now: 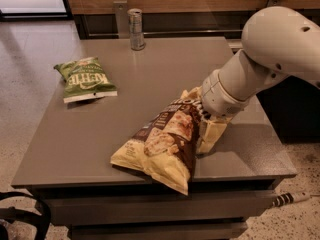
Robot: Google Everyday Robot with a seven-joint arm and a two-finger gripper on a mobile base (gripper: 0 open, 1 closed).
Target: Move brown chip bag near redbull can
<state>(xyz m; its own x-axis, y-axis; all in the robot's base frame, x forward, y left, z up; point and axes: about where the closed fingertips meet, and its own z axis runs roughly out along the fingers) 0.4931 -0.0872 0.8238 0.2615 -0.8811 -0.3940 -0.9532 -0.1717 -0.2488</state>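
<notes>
Pincer, largely hidden, seemingly touches brown chip bag upper end.

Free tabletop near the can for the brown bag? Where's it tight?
Bare table in front and right of the redbull can, down to the brown chip bag. Also bare: front-left corner, below the green bag. Tight: front-right, where the tool sits at the brown chip bag's upper end and the bag overhangs the front edge.

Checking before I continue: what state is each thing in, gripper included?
brown chip bag: lying crumpled, corner past the front edge of the table.
redbull can: upright, far edge.
green chip bag: lying flat, left.
gripper: against the brown bag's right end.
</notes>
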